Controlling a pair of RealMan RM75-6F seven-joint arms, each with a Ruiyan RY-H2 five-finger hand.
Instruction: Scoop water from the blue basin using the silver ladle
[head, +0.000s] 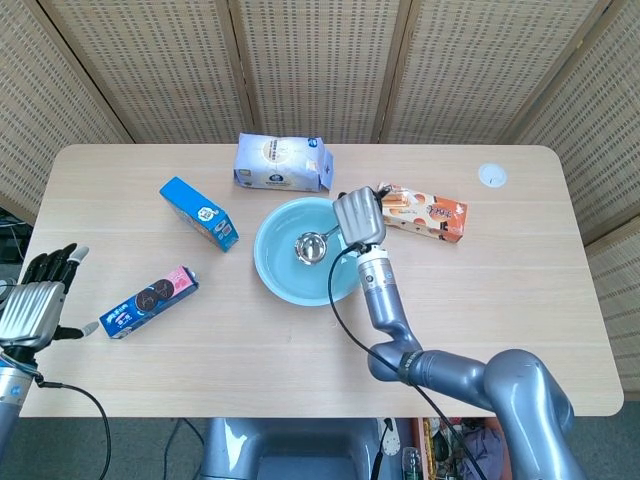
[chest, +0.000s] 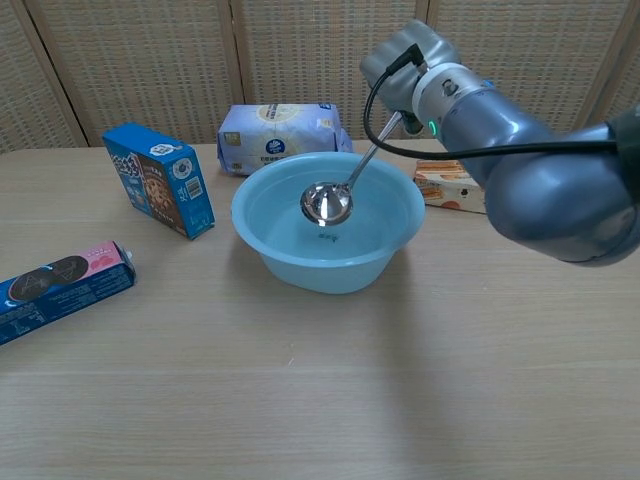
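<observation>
1. Your surface (head: 500, 300) is pale wood.
2. On it sits the basin (head: 280, 280), mid-surface.
3. Behind it lies a white bag (head: 282, 163).
4. Left: a blue box (head: 198, 213) and a cookie pack (head: 149, 301).
5. Right: an orange box (head: 425, 212) and, well apart, a white disc (head: 491, 176).

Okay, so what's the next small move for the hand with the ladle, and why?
Probably lower and tip it a little more. The right hand holds the silver ladle with its bowl inside the blue basin, seemingly well above the bottom, not yet filled.
</observation>
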